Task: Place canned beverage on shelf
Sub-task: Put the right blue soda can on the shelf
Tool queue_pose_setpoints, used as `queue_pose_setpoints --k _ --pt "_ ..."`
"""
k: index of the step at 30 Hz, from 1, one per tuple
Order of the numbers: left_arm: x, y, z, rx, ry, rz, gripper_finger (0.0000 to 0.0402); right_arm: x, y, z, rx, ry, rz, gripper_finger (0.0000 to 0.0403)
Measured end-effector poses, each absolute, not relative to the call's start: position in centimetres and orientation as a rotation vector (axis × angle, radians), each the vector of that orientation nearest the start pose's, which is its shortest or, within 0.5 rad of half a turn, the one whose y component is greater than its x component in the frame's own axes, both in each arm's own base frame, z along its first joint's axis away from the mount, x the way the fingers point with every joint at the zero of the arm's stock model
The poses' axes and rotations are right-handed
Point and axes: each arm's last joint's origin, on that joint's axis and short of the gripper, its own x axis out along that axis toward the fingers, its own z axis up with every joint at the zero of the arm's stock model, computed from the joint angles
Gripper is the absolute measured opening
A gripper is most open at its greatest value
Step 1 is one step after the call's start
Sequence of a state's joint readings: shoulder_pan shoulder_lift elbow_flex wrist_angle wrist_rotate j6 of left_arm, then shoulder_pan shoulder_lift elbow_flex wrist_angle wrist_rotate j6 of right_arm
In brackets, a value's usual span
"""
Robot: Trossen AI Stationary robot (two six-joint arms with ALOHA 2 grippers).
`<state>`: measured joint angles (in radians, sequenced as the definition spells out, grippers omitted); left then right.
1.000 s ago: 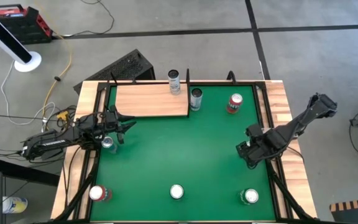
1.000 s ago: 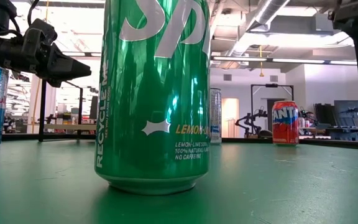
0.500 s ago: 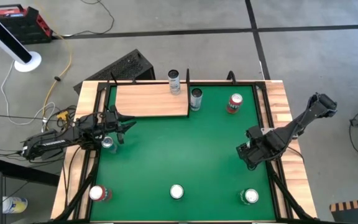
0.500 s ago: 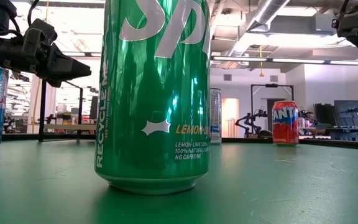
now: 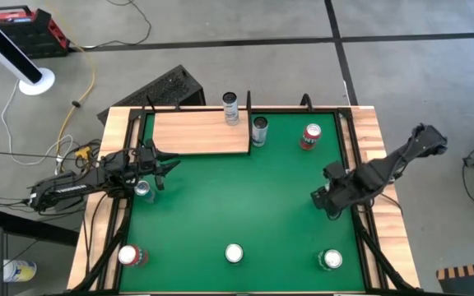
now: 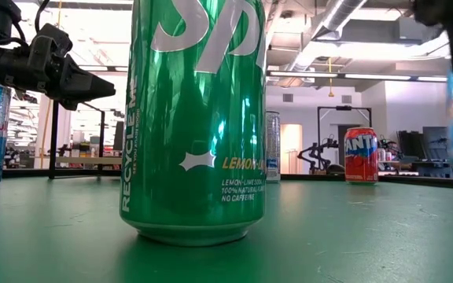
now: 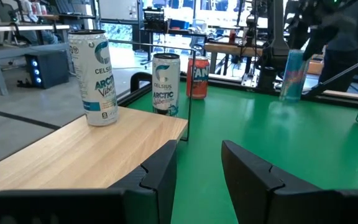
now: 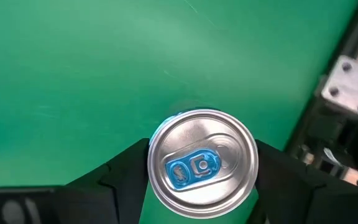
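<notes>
From above, the pale flat wooden shelf [image 5: 200, 131] is carrying one white metal can [image 5: 230, 108] at its back edge.

Right wrist view: the right gripper [image 8: 202, 167] is clasping a round silver-topped can [image 8: 202, 163] (blue tab).

The left gripper [image 7: 199, 169] is waiting beside the shelf, fingers parted, holding nothing.

Two dark arms, slim black links and blunt matte fingers

The left arm [image 5: 72, 187] is a thin black link with cables bundled along it, ending in a cluster of dark, pointed parts; its fingers [image 7: 160, 171] are matte black slabs with angled, stepped inner faces. The right arm [image 5: 385, 171] is black too, with a boxy elbow joint [image 5: 429, 138] and a chunky wrist block; its fingers [image 8: 126, 168] are broad, flat and dark.
</notes>
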<state>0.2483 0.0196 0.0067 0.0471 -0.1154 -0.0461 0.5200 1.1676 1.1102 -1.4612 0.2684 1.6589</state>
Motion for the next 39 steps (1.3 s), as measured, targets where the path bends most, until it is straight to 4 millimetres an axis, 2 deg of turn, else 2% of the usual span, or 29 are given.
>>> queue_pose_setpoints --k 6,16,20,25,27,34,39 --pt "9.4 2.7 16.9 -0.043 -0.043 0.363 0.0112 19.1 5.9 33.3 0.693 1.008 -0.764 0.0269" --pt "9.4 2.7 16.9 -0.043 -0.043 0.360 0.0112 30.9 -0.2 38.4 0.339 1.012 -0.495 0.0269" --pt "9.4 2.7 16.9 -0.044 -0.043 0.360 0.0112 35.2 -3.1 39.5 0.200 1.007 -0.364 0.0269" --pt "9.4 2.7 16.9 -0.044 -0.043 0.361 0.0112 39.9 -6.7 39.0 0.045 0.996 -0.250 0.0269" --pt "9.4 2.7 16.9 -0.043 -0.043 0.360 0.0112 41.4 -8.0 37.9 0.000 0.977 -0.216 0.0269" --pt "9.4 2.7 16.9 -0.044 -0.043 0.360 0.0112 43.3 -12.0 33.8 -0.054 1.051 -0.167 0.0269" --pt "9.4 2.7 16.9 -0.043 -0.043 0.360 0.0112 43.8 -13.3 32.0 -0.108 1.105 -0.137 0.0269"
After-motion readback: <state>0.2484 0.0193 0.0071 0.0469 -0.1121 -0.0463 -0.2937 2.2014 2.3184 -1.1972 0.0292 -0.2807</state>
